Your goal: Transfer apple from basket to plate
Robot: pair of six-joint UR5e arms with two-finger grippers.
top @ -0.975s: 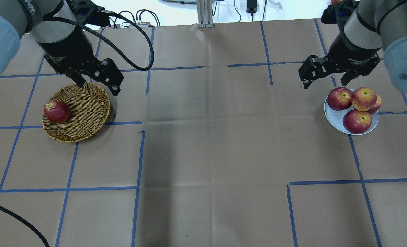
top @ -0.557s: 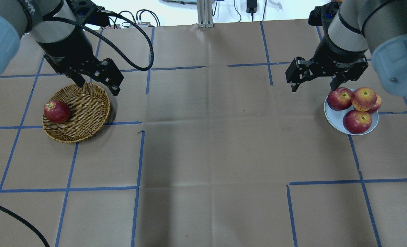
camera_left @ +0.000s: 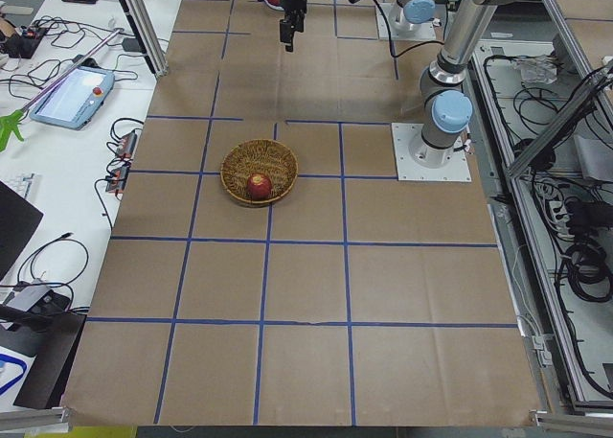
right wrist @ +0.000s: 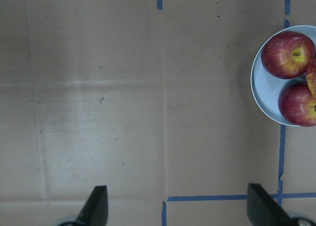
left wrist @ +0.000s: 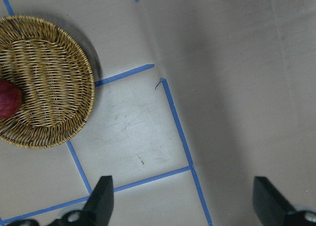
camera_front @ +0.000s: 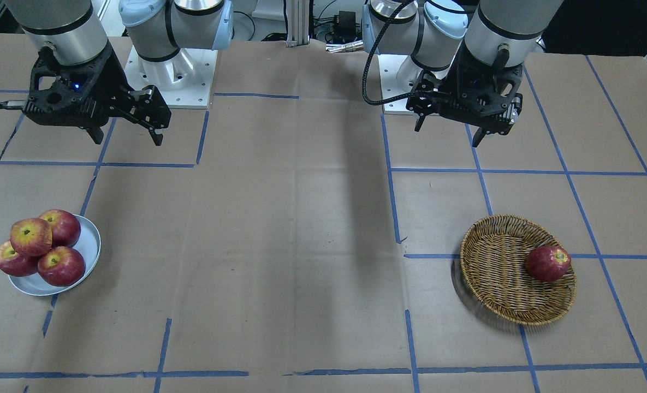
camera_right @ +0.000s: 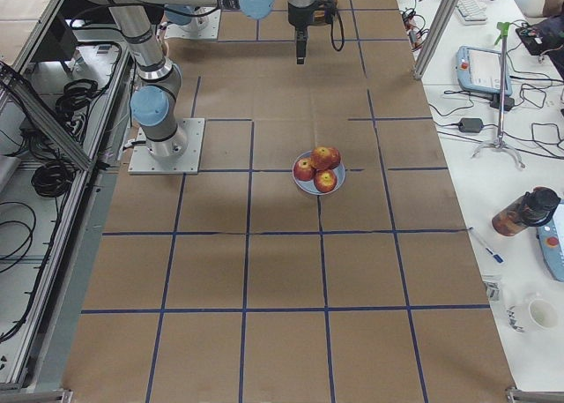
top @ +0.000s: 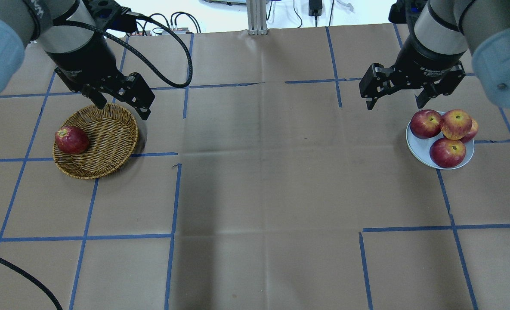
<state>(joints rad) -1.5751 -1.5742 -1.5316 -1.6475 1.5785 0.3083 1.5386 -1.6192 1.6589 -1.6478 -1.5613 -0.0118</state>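
Observation:
The apple [top: 456,124], light red with a yellow blush, rests on top of three dark-red apples on the pale blue plate [top: 416,146]; it also shows in the front-facing view [camera_front: 31,236]. The wicker basket [top: 108,133] holds one dark-red apple [top: 71,140] at its left side. My right gripper [top: 394,104] is open and empty, above the table just left of and behind the plate. My left gripper [top: 122,110] is open and empty above the table beside the basket's near right rim.
Brown paper with blue tape lines covers the table [top: 259,172]. The robot's base plates [camera_front: 170,82] stand at the robot's side of the table. A cable [top: 168,51] loops from the left wrist. Nothing stands between basket and plate.
My right gripper has risen slightly, staying open. The left arm and all the apples have not moved.

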